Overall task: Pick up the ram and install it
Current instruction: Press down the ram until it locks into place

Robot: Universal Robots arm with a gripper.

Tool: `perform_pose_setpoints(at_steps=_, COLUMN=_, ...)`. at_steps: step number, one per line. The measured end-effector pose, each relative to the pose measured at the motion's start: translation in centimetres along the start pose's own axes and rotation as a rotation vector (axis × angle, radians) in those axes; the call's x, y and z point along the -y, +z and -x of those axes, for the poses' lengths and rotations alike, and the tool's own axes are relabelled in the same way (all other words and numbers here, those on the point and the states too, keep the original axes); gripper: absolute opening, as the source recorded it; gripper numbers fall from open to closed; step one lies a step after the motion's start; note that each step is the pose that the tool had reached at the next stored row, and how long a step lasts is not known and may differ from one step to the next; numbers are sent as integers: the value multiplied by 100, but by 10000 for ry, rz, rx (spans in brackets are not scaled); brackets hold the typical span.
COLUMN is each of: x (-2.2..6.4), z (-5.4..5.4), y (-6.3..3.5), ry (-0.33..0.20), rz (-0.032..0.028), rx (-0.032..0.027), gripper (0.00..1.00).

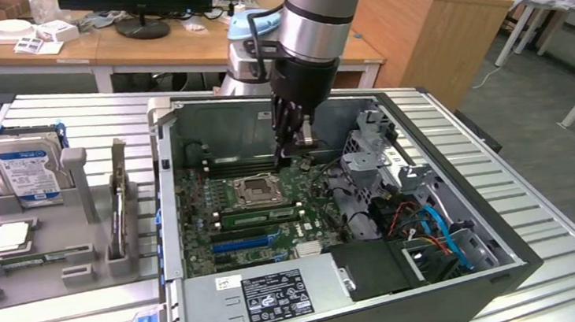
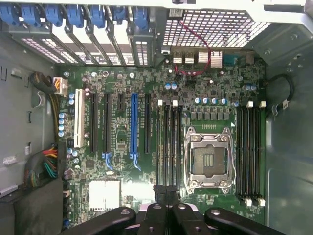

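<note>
The ram (image 1: 258,215), a long thin green stick, lies along the memory slots just in front of the CPU socket (image 1: 258,187) on the motherboard, inside the open computer case (image 1: 172,219). My gripper (image 1: 289,157) hangs inside the case, above the socket's exterior-view right side and a little above the board. In the wrist view the gripper (image 2: 166,193) is shut, and I see nothing between its fingers. It sits over the end of the slot group (image 2: 169,142) beside the socket (image 2: 209,159). There I cannot tell the stick from the slots.
A grey holder tray (image 1: 36,284) on the exterior view's left carries a hard drive (image 1: 22,167), a silver processor chip (image 1: 10,237) and another thin green stick (image 1: 25,260). Cables and a drive cage (image 1: 393,159) crowd the case on the exterior view's right. The power supply (image 1: 269,297) fills its front.
</note>
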State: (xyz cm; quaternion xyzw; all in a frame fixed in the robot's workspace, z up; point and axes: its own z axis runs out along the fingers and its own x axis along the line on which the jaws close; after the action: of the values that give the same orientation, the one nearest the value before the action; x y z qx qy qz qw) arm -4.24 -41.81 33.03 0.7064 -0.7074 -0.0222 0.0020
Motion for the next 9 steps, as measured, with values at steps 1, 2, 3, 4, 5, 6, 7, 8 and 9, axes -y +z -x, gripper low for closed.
perform_pose_setpoints(at_steps=1, x=20, z=0, y=-1, ry=-1, rz=0, rx=0, gripper=11)
perform_pose_setpoints(at_steps=2, x=41, z=0, y=-2, ry=-1, rz=0, rx=0, gripper=11)
perform_pose_setpoints(at_steps=3, x=63, z=0, y=-2, ry=-1, rz=0, rx=0, gripper=11)
perform_pose_setpoints(at_steps=4, x=87, z=0, y=-3, ry=-1, rz=0, rx=0, gripper=11)
perform_pose_setpoints(at_steps=5, x=107, z=0, y=-4, ry=-2, rz=0, rx=0, gripper=11)
perform_pose_setpoints(at_steps=6, x=127, z=0, y=-4, ry=-1, rz=0, rx=1, gripper=11)
perform_pose_setpoints(at_steps=7, x=152, z=0, y=-5, ry=0, rz=0, rx=1, gripper=11)
perform_pose_setpoints(at_steps=8, x=177, z=0, y=-6, ry=0, rz=0, rx=0, gripper=11)
perform_pose_setpoints(at_steps=9, x=201, z=0, y=-7, ry=-1, rz=0, rx=-1, gripper=11)
